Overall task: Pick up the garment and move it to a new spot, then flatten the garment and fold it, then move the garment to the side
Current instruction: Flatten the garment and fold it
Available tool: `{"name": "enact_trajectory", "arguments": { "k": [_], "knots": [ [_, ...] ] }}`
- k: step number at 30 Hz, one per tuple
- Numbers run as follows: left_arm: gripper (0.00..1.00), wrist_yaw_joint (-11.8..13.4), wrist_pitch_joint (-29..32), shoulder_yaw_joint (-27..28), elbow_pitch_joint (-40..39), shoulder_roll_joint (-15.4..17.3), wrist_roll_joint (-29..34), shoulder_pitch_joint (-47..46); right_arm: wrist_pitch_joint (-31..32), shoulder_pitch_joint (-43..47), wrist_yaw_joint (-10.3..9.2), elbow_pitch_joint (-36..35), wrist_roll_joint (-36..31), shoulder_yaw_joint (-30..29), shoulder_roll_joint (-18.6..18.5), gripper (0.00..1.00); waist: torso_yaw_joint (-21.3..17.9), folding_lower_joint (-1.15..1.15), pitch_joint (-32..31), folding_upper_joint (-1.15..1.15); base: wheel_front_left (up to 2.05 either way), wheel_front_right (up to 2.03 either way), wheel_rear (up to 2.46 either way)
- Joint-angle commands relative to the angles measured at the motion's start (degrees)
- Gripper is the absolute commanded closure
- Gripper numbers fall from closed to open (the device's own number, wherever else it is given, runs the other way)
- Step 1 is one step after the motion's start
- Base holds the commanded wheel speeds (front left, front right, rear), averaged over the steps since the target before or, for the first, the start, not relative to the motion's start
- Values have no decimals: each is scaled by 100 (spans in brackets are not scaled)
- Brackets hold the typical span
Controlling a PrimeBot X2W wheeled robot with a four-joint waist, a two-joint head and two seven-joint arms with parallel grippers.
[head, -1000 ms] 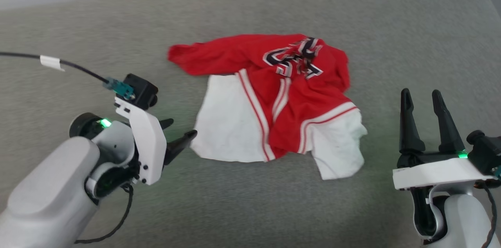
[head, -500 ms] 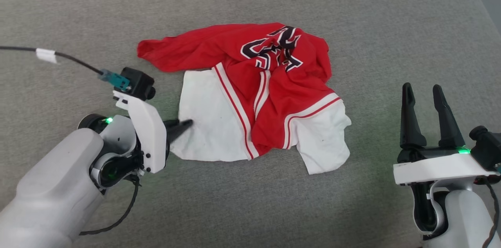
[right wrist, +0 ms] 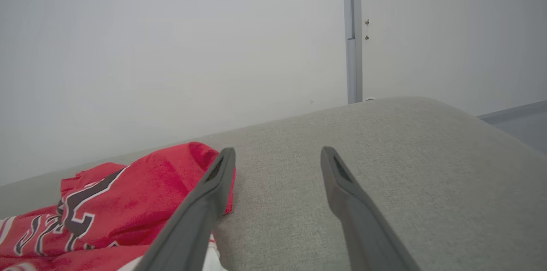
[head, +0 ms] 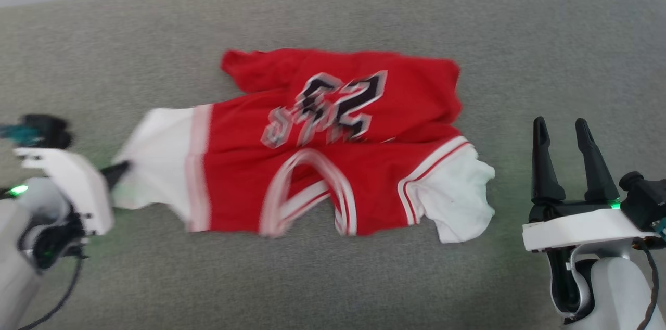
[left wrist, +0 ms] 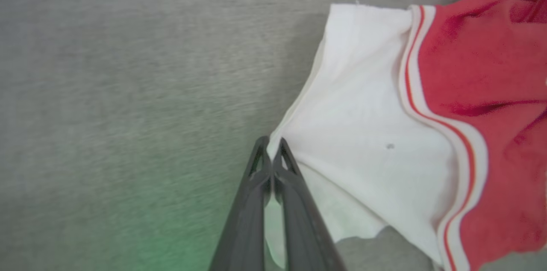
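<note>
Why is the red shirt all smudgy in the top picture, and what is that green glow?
Head view: the shirt and left gripper are smeared sideways, like motion blur, while the right gripper looks sharp. Left wrist view: a soft green glow tints the grey couch beside the fingers. Right wrist view: even light, no glare.

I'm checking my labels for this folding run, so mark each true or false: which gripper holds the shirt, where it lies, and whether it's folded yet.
1. The left gripper is shut on the garment's white sleeve. True.
2. The right gripper grips the other sleeve. False: it stands open, apart from the garment, holding nothing.
3. The garment lies on a grey cushion. True.
4. The garment is folded into a neat square. False: it lies spread and wrinkled, its number showing.
</note>
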Motion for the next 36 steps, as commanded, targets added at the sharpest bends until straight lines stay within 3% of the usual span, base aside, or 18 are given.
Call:
{"name": "enact_trajectory", "arguments": {
  "k": [1,8,9,10,11,16,20,24,30,36],
  "knots": [
    [100,114,-121,52,156,15,35,100,-28,19,-2,0,-67,-3,0,0,71,0,-26,0,0,0,0],
    [100,106,-563,125,691,-110,7,213,-28,51,-2,42,-260,-30,-3,0,192,0,-107,0,0,0,0],
    [88,90,-642,125,722,-155,14,217,-28,55,-2,57,-299,-9,-2,0,200,0,-124,0,0,0,0],
    [55,85,-729,125,756,-194,33,224,-28,70,-2,84,-350,24,-2,0,209,0,-140,0,0,0,0],
    [0,74,-840,125,774,-224,56,234,-28,77,-2,115,-398,69,-15,0,211,0,-150,0,0,0,0],
    [0,159,-1725,163,775,-358,317,333,-28,81,-2,483,-484,419,-380,0,289,0,-247,0,0,0,0],
    [0,467,-2602,225,589,-545,620,568,287,-84,-2,732,-179,723,-806,0,408,0,-284,0,0,0,0],
    [0,853,-2766,542,349,-697,791,820,824,-144,-2,724,149,970,-1184,0,540,0,-306,0,0,0,0],
    [0,1624,-2764,2057,-1192,-1309,2353,1859,2210,-274,-2,555,579,1450,-1916,0,912,0,-315,0,0,0,0],
    [0,1658,-2765,2861,-2492,-2087,4100,2732,3694,-341,-2,188,1197,1895,-2451,0,1285,0,-242,0,0,0,0]
  ]
}}
